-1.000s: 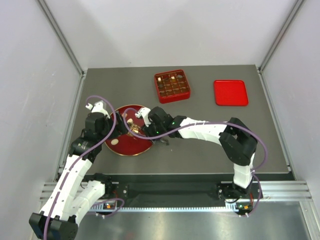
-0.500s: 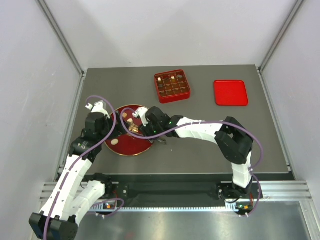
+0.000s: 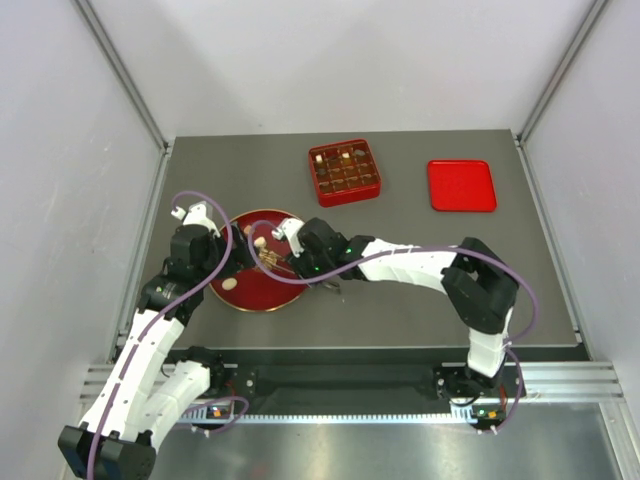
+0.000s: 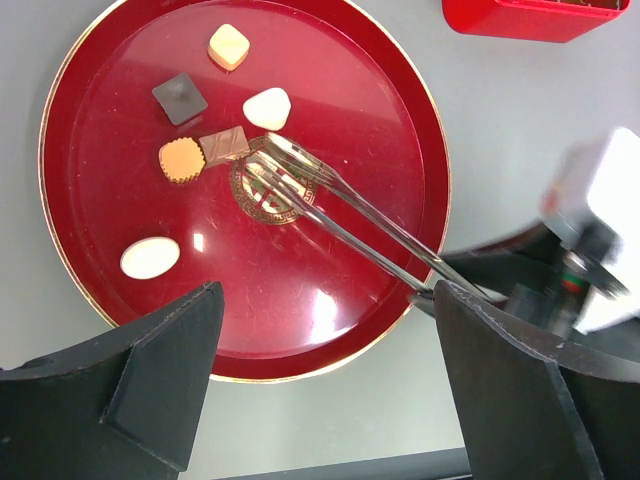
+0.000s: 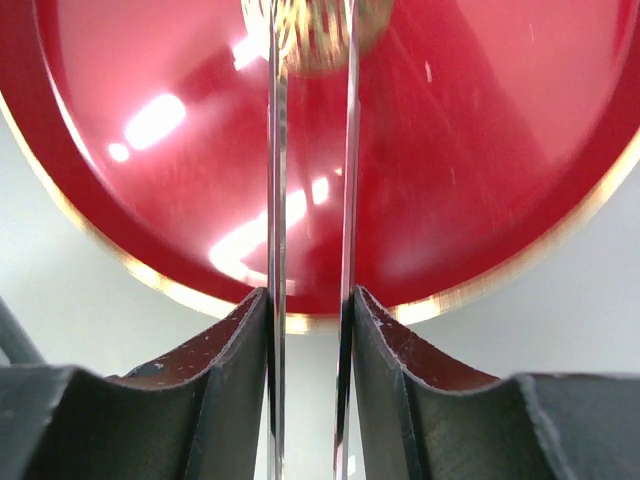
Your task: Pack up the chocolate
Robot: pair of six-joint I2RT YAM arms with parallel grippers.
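Chocolate pieces [image 4: 267,107] on red plate [image 4: 100,190]

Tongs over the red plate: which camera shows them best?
The left wrist view: the tongs show almost whole, tips by a tan chocolate on the red plate. The right wrist view shows only two thin blades between the right gripper's fingers; the top view, a tiny glint.

Bright, even light falls from above; shadows on the table [image 3: 230,170] are faint and soft. White glare patches sit on the glossy red plate [image 4: 380,130] in both wrist views. The chocolate [image 4: 228,46] is sharp in the left wrist view; the right wrist view blurs toward the plate's centre
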